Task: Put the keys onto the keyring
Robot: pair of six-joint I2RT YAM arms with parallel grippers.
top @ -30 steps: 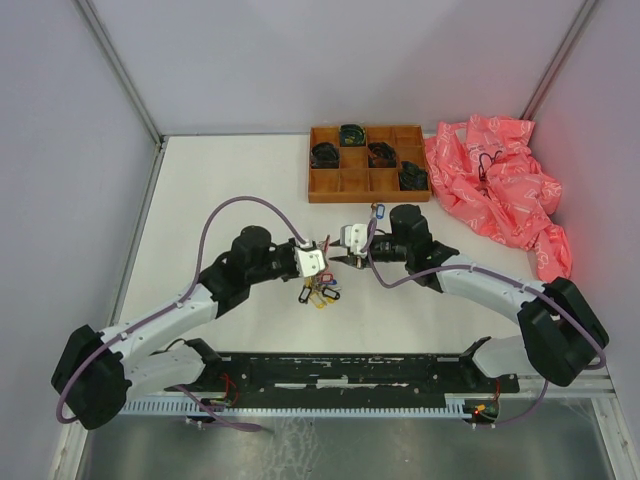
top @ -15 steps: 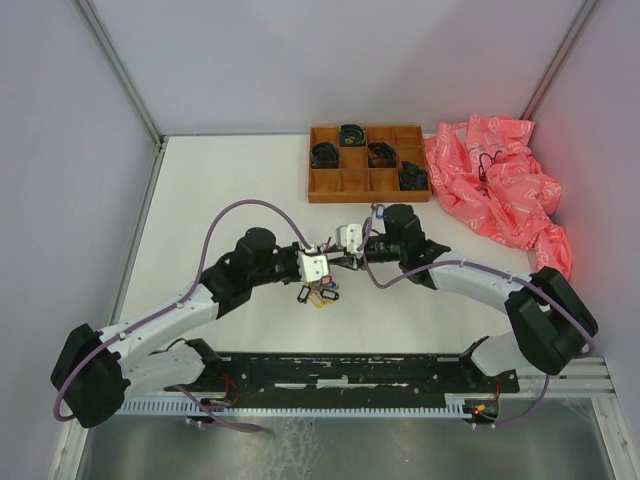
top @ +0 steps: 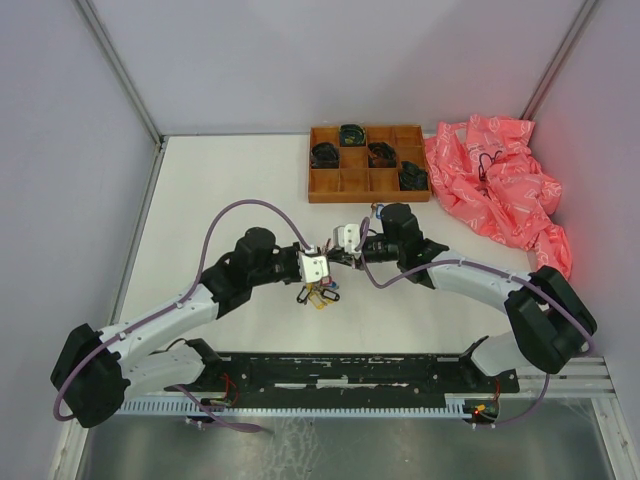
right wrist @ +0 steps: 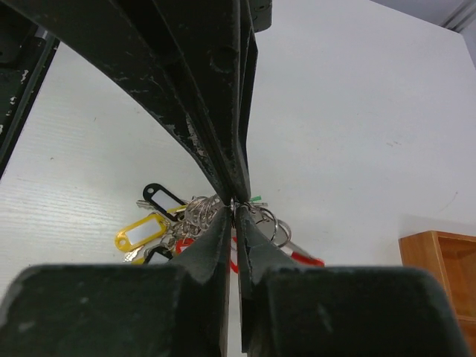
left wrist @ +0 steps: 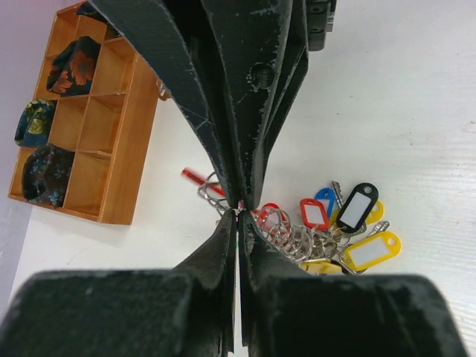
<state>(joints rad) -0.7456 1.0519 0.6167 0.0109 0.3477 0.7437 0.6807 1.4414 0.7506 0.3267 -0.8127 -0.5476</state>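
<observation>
The keyring [left wrist: 213,190] is a thin silvery wire ring with a curved red strap [left wrist: 193,176]. A bunch of keys with red, blue, black and yellow tags [left wrist: 349,223] hangs from it, just above the table. My left gripper [left wrist: 239,213] is shut, pinching the ring wire at its tips. My right gripper [right wrist: 234,205] is shut too, on the ring wire [right wrist: 262,218] from the opposite side, with a green sliver beside its tips. In the top view the left gripper [top: 322,263] and right gripper [top: 343,256] meet tip to tip over the bunch [top: 318,294].
A brown wooden compartment tray [top: 340,183] with dark coiled items stands behind the grippers. It also shows in the left wrist view [left wrist: 126,160]. A crumpled pink bag [top: 500,185] lies at the back right. A small blue-tagged item [top: 377,209] lies by the right wrist.
My right gripper has moved left and closed the gap to my left gripper. Both now meet at the keyring. The hanging bunch has shifted only slightly.
</observation>
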